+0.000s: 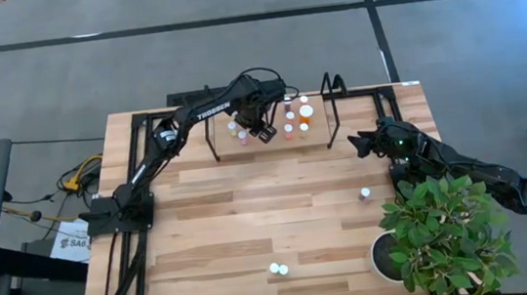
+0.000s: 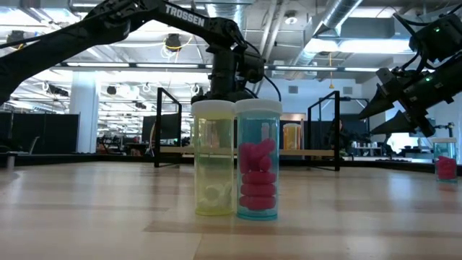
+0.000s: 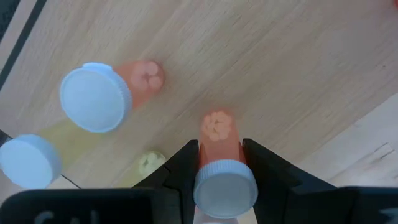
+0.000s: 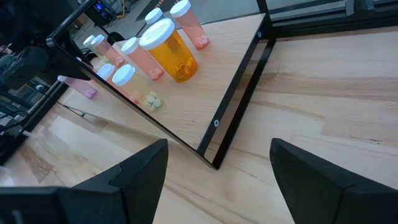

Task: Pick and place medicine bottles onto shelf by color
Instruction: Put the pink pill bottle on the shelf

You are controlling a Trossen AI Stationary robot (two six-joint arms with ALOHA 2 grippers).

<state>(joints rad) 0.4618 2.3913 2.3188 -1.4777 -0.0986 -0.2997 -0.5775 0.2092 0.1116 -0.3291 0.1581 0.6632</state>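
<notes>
An orange bottle [image 3: 219, 155] is clamped upright between the left gripper [image 3: 221, 163]'s near-shut jaws over the shelf [image 3: 261, 68], next to another orange one [image 3: 112, 93], presumably for colour grouping, while the right gripper [image 4: 217, 180] is parked nearby, jaws wide and empty.

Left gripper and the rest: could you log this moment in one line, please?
left gripper: shut on orange bottle, over shelf | right gripper: open, empty

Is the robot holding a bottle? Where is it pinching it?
Yes. The left gripper pinches an orange medicine bottle by its sides just below the white cap, over the shelf. The right gripper is open and holds nothing.
</notes>
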